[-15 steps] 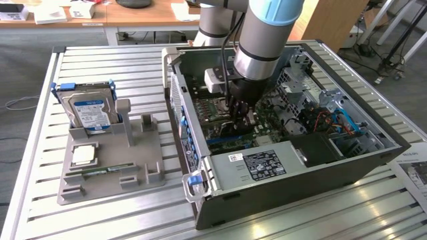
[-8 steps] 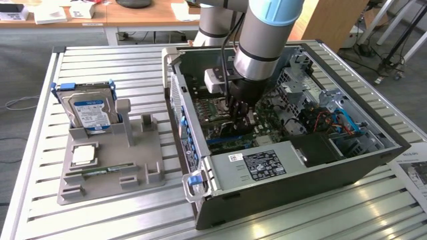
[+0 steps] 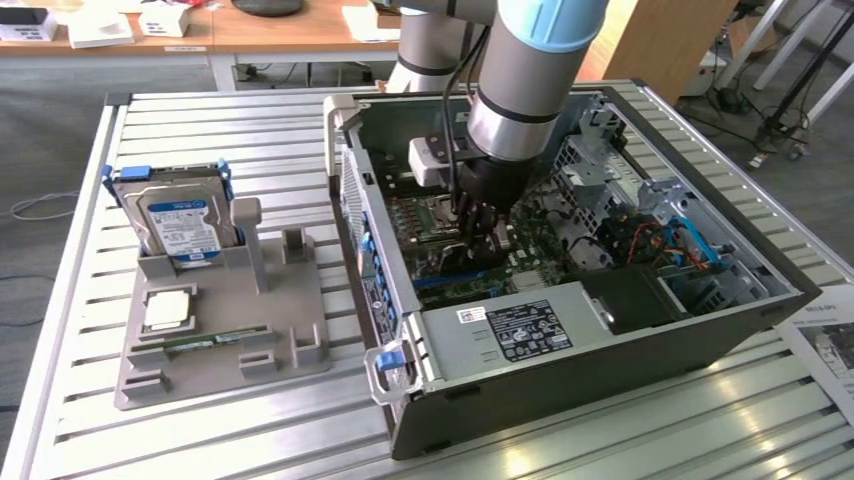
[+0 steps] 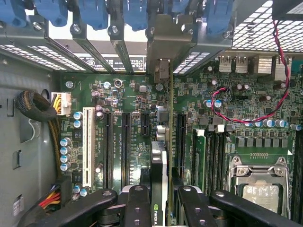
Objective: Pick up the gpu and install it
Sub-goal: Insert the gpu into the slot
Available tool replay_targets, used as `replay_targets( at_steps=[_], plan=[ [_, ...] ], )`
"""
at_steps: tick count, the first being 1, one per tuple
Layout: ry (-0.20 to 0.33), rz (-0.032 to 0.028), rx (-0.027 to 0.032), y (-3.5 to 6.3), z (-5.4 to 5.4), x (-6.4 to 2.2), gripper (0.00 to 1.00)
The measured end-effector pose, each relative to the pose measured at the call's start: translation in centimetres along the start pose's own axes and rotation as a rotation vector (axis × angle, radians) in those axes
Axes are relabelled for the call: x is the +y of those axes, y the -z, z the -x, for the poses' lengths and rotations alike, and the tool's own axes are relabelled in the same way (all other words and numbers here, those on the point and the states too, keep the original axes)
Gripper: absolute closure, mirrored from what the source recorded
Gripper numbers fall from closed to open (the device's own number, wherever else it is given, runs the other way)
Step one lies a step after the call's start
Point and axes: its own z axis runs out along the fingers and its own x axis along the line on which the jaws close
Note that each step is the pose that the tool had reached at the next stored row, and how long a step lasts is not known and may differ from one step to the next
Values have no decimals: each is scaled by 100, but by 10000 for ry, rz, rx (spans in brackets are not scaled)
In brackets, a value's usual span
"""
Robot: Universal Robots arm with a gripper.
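Observation:
My gripper [image 3: 483, 232] reaches down into the open computer case [image 3: 400, 330], over the green motherboard [image 3: 534, 262]. It is shut on the gpu [image 3: 491, 250], a thin dark card held upright and edge-on. In the wrist view the black fingers [image 4: 137, 205] clamp both faces of the gpu [image 4: 160, 161]. The card stands over an expansion slot of the motherboard [image 4: 236, 94], and its silvery end bracket [image 4: 163, 42] lies against the case's rear slot openings. I cannot tell whether the card's edge sits fully in the slot.
On the exterior view's left, a grey fixture [image 3: 287, 345] holds a hard drive [image 3: 180, 225], a square chip [image 3: 167, 310] and a memory stick [image 3: 200, 340]. Inside the case are a power supply [image 3: 527, 325], a processor socket [image 4: 258, 182], red-black wires [image 4: 265, 116] and blue bracket clips [image 4: 135, 12].

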Motion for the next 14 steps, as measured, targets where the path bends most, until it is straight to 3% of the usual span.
replay_targets(
  at_steps=[2,4,14],
  plan=[
    [-4,0,-78,0,0,0,73],
    [-5,-1,-118,1,0,0,73],
    [59,2,-119,1,-11,0,73]
  ],
)
